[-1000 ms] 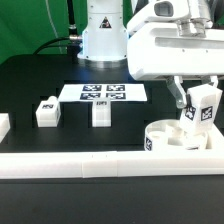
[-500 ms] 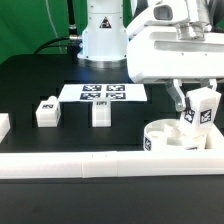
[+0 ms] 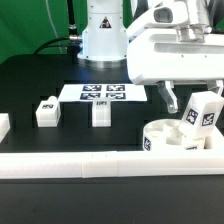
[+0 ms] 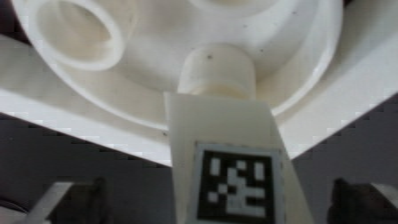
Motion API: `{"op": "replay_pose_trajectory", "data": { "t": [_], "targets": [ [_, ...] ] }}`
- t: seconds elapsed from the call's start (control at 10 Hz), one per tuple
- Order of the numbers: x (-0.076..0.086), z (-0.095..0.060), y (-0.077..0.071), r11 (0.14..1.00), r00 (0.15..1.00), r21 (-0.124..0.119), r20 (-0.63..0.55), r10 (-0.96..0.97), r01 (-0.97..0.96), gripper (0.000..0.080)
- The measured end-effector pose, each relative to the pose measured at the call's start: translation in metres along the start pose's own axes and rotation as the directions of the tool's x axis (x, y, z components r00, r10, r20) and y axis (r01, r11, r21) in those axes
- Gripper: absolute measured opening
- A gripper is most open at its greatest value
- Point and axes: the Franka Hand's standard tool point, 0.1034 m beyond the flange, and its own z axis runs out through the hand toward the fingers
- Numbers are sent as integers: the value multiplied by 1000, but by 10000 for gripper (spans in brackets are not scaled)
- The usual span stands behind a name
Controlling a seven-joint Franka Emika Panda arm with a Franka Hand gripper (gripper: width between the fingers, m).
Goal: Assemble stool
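One leg (image 3: 203,111) stands in seat (image 3: 170,140) (tilted); tool (image 3: 190,98) spread, seemingly not touching.

Glossy white robot arm (image 3: 103,32) with a rounded column bearing a triangular warning label. Its wrist housing (image 3: 172,55) is boxy and white, topped by a grey cap (partly cropped). Slim jaws, dark grey in the wrist view.

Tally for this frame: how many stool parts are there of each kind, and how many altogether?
Seat: 1
Legs: 3 (one tilted in the seat, two loose)
Total: 4
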Motion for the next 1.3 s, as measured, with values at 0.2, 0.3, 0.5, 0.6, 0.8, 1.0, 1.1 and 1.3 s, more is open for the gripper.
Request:
{"op": "replay_pose_trajectory", "data": {
  "t": [0.2, 0.3, 0.5, 0.6, 0.8, 1.0, 1.1, 1.3],
  "targets": [
    [10, -11, 2, 1000, 1000, 10, 15, 0, 0, 648],
    [18, -19, 3, 1000, 1000, 15, 21, 0, -1, 648],
    [29, -31, 7, 1000, 1000, 18, 25, 1, -2, 649],
    [28, -30, 6, 1000, 1000, 18, 25, 1, -2, 649],
    [27, -29, 6, 1000, 1000, 19, 27, 1, -2, 649],
    [24, -27, 2, 999, 998, 34, 60, -1, -1, 649],
    [21, -24, 3, 999, 998, 32, 60, -8, 6, 649],
    [15, -19, -9, 995, 973, 102, 231, -9, -15, 649]
  ]
}}
